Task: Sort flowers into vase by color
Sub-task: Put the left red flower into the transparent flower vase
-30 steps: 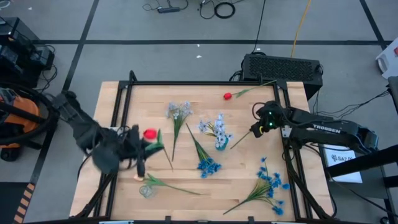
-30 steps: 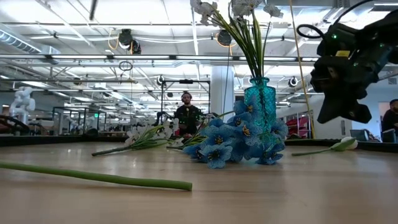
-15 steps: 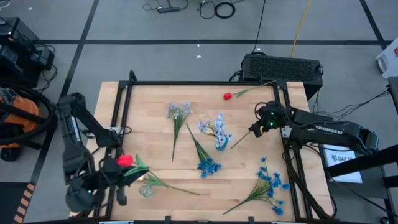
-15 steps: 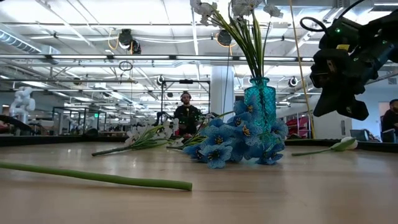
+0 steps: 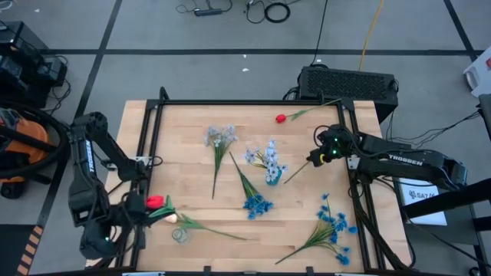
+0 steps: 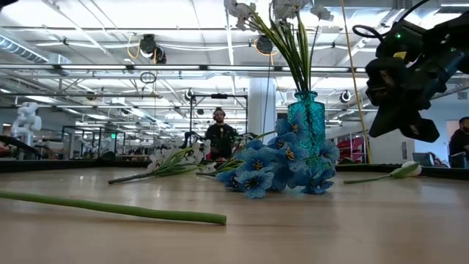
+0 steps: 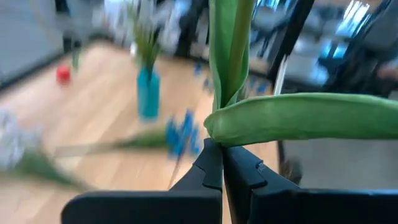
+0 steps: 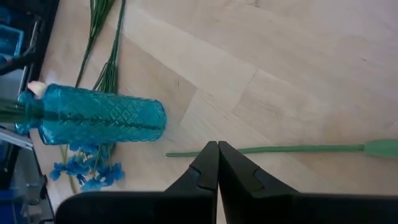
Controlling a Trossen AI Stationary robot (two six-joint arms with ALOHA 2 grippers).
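From above, we see the left arm drawn back to the counter's near left corner, where a second ago it reached further in over the boards. Its left end effector pinches a red tulip by the stem, leaves trailing toward the middle. The tulip has travelled with the arm toward a small clear vase just beside it, so we judge that this flower is about to be placed. A teal vase with pale sprays stands at the centre. Loose flowers lie around it: a grey-blue spray, a second red tulip at the far edge, and bright blue sprays near the right corner. The right end effector hovers right of the teal vase and has barely moved.

At counter height, the low view shows what the top view cannot: the teal vase standing upright with stems rising, a cream-white tulip lying behind it, and the right end effector well off the surface. A person is far behind.

Through the left wrist camera, we see the left end effector's fingers pressed together on a green stem, a detail the overhead picture leaves small.

Through the right wrist camera, the right end effector's fingers are pressed together, empty, above a loose stem.
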